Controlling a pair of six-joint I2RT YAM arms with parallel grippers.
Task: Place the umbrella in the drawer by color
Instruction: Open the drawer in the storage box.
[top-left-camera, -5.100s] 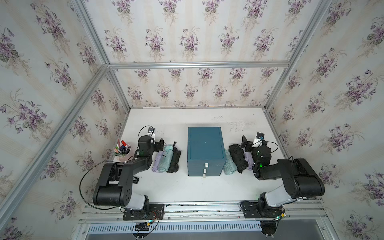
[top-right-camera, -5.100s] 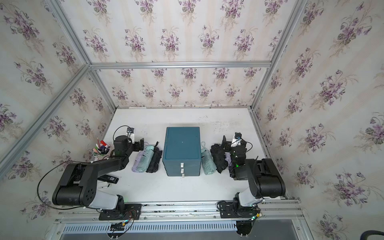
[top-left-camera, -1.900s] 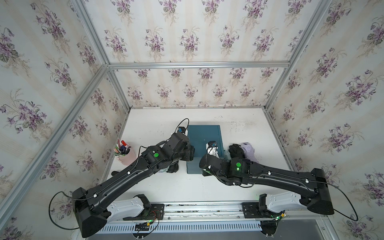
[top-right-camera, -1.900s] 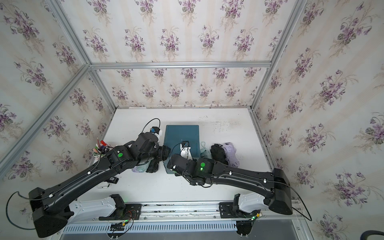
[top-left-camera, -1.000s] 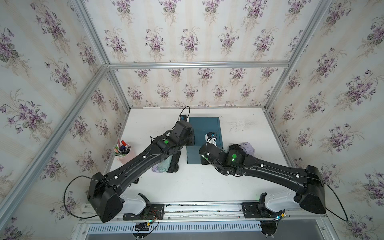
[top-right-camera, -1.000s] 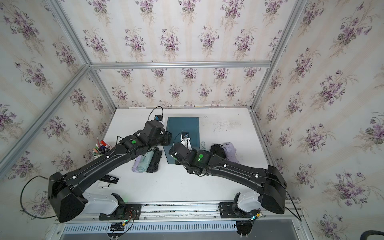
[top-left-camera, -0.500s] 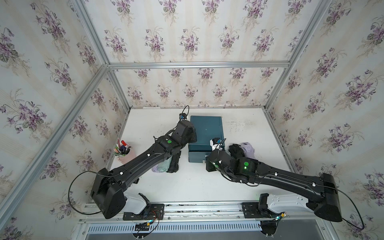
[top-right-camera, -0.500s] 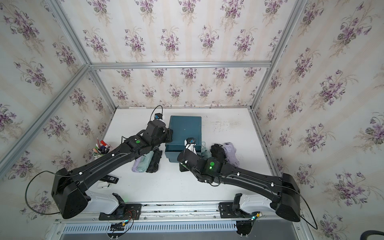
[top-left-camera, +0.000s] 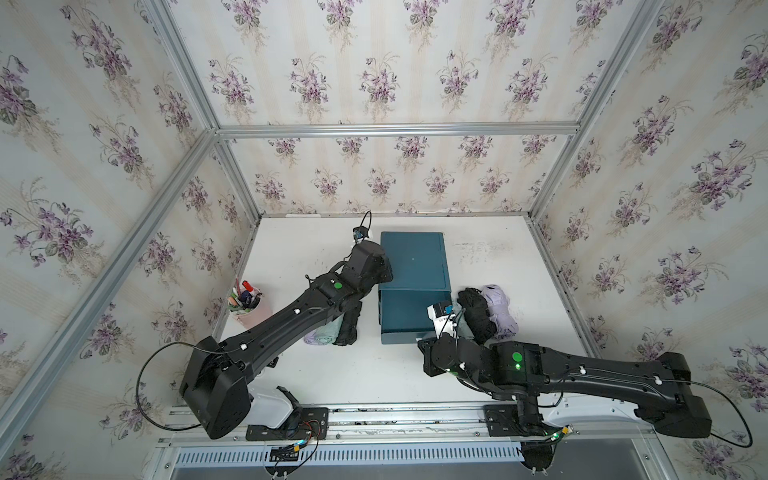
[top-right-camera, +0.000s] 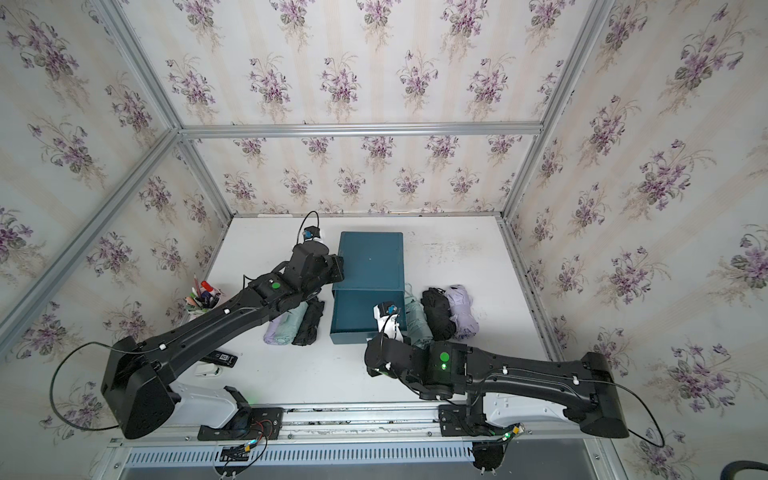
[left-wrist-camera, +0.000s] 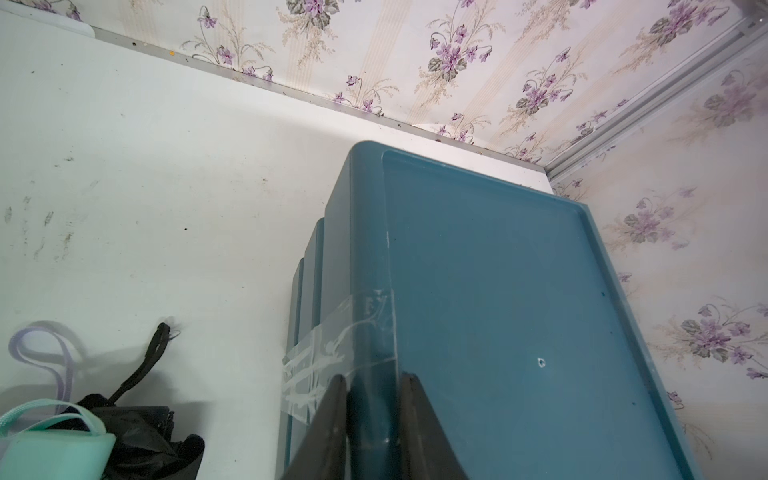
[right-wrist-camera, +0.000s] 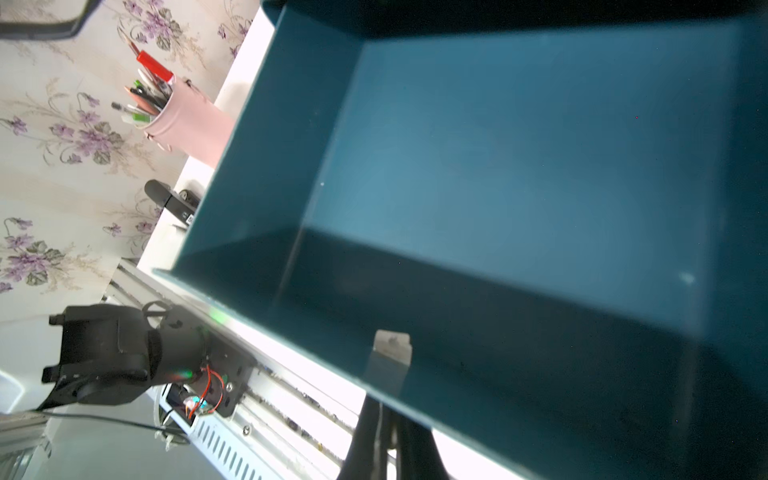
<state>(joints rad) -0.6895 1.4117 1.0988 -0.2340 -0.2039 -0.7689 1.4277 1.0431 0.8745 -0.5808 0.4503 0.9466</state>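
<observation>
Right gripper (right-wrist-camera: 384, 411) fully closed on white handle (right-wrist-camera: 391, 343). Drawer (right-wrist-camera: 519, 166) just beyond jaws, out and empty. Risk: overpull, drawer drops free. Umbrella pile (top-left-camera: 478, 311) beside these jaws. Second umbrella pile (top-left-camera: 347, 328) near left gripper (left-wrist-camera: 374, 376), which pinches cabinet (left-wrist-camera: 519, 291) top edge. Slip there, cabinet slides. No legible writing.

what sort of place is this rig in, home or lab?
Likely a lab test cell dressed as a room, not a home: wallpaper on an aluminium frame, left arm and right arm bolted to a rail at the table's front.
</observation>
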